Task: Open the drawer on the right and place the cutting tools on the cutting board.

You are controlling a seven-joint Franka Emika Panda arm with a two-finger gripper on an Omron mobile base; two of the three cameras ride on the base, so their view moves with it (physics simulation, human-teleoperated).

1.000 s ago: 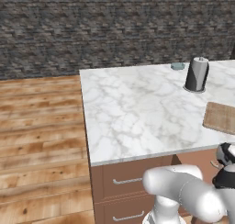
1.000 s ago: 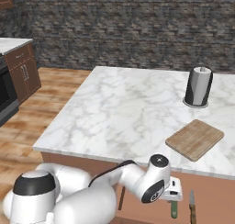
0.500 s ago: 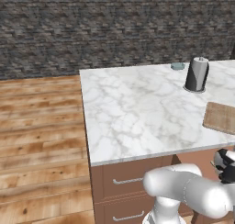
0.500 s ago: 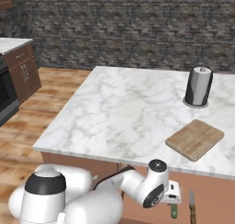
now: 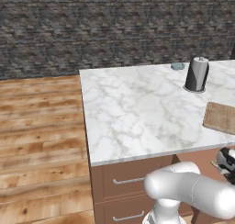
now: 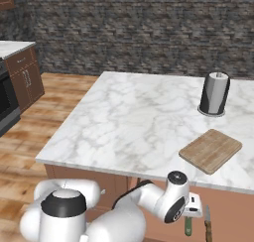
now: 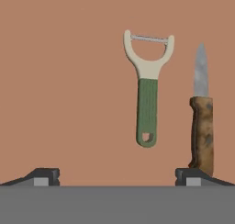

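Hand view: green-handled peeler [image 7: 147, 101] beside brown-handled knife [image 7: 202, 122]

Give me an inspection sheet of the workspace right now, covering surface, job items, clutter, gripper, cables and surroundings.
Surface: white marble countertop.
Job's things: drawer open; peeler and knife lie side by side inside, apart; cutting board on the counter, bare.
Clutter: grey cylinder behind the board; small bluish item at the far edge.
Grippers: gripper open, above the drawer, holding nothing.
Cables: nothing seen.
Surroundings: stone wall, wood floor, side cabinets.
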